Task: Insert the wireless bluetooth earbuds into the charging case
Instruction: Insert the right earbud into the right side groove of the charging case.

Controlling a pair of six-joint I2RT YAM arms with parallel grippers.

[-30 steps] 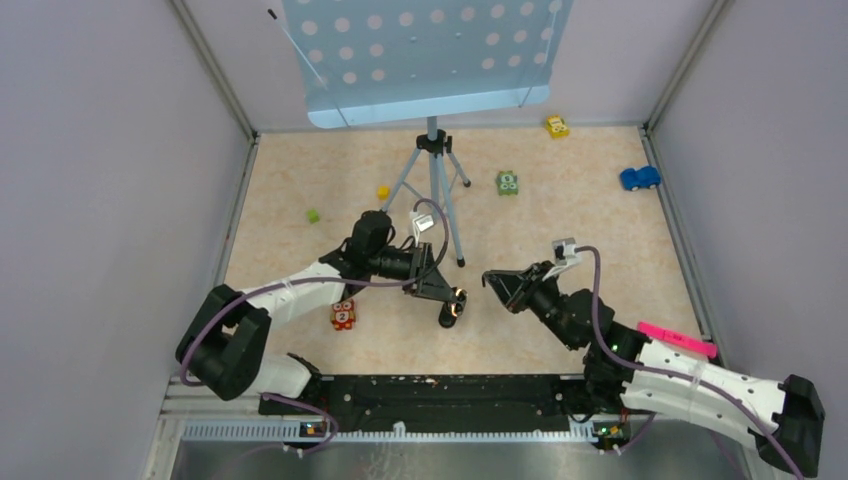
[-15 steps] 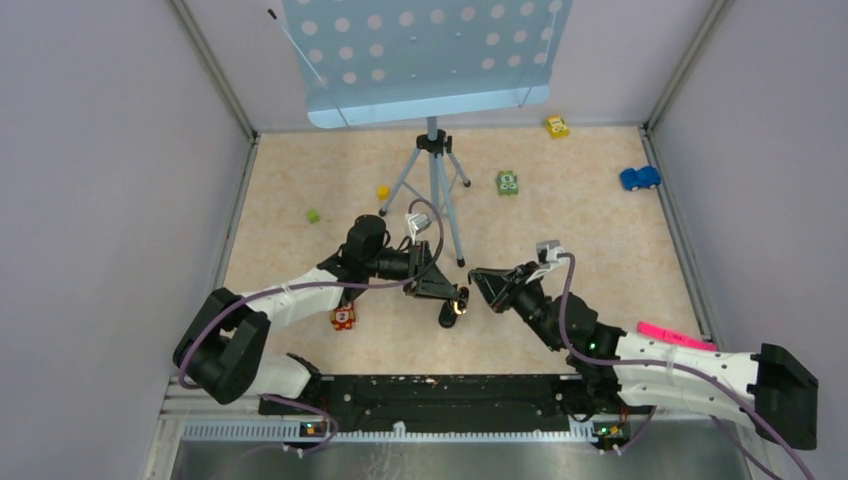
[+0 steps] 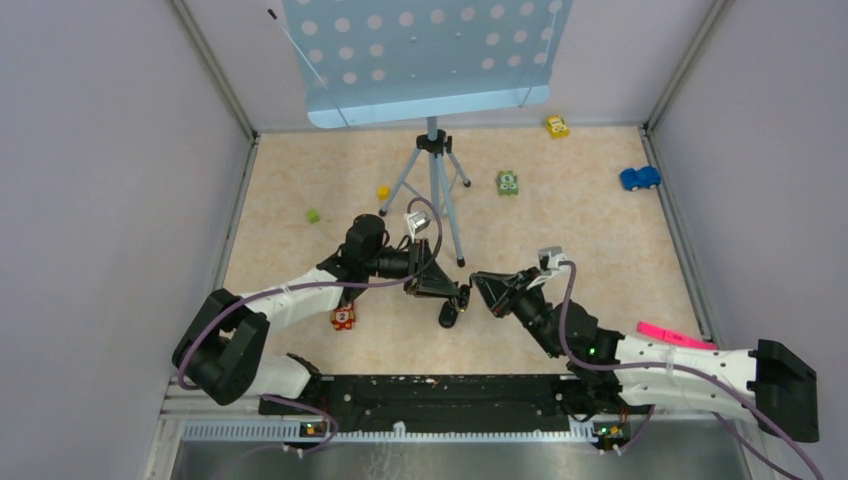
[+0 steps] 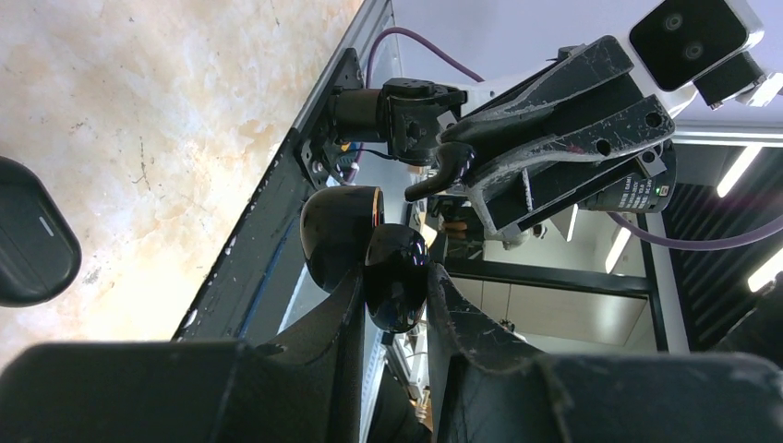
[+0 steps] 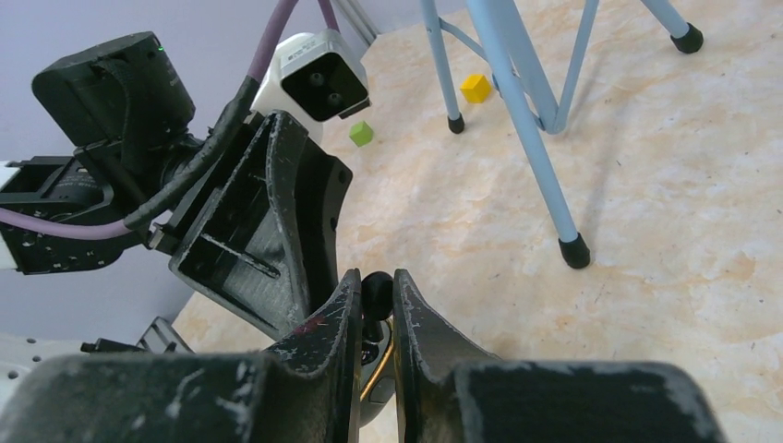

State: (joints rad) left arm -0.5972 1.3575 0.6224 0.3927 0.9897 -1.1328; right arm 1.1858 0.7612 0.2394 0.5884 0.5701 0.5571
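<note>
Left end effector grips charging case, facing right end effector pinching earbud

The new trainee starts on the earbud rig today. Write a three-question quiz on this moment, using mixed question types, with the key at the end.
1. True or false: the right gripper is shut on an earbud.
2. Multiple choice: the open charging case is (A) beside the blue car, (B) pinched in the left gripper, (C) on top of the perforated stand.
3. Short answer: what colour is the toy car farthest right in the top view?

Key: 1 true; 2 B; 3 blue.
</note>
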